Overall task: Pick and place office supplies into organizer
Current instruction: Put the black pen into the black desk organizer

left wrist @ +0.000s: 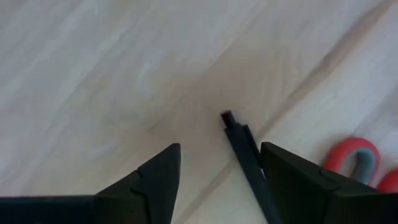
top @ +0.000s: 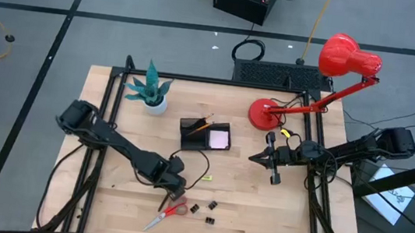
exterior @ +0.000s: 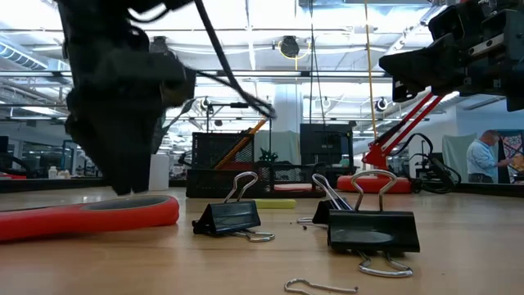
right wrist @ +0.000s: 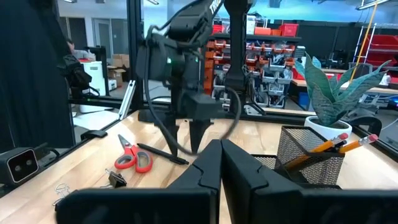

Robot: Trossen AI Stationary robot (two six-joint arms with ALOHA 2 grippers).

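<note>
My left gripper [top: 171, 184] is open and low over the table's near middle, pointing down. A black pen [left wrist: 245, 155] lies on the wood between its fingers. Red-handled scissors [top: 166, 214] lie just nearer, and their handle shows in the left wrist view [left wrist: 354, 158]. Three black binder clips [top: 205, 210] and a small yellow piece [top: 207, 178] lie on the table. The black organizer [top: 205, 134] holds orange pencils [top: 200, 123] and a pink sticky-note pad [top: 219, 139]. My right gripper [top: 272, 168] is shut and empty, raised at the right. My left gripper comes from above, with its open fingers on either side of the black pen's end [left wrist: 231, 124]. The pen lies flat on the table close beside one finger [left wrist: 292, 174]. I cannot tell whether that finger touches it.
A potted teal plant [top: 151, 93] stands at the far left. A red desk lamp [top: 317, 82] stands with its base [top: 265, 114] at the far right. A black keyboard [top: 283, 76] lies beyond the table's far edge. A person [exterior: 483, 164] stands in the room behind.
</note>
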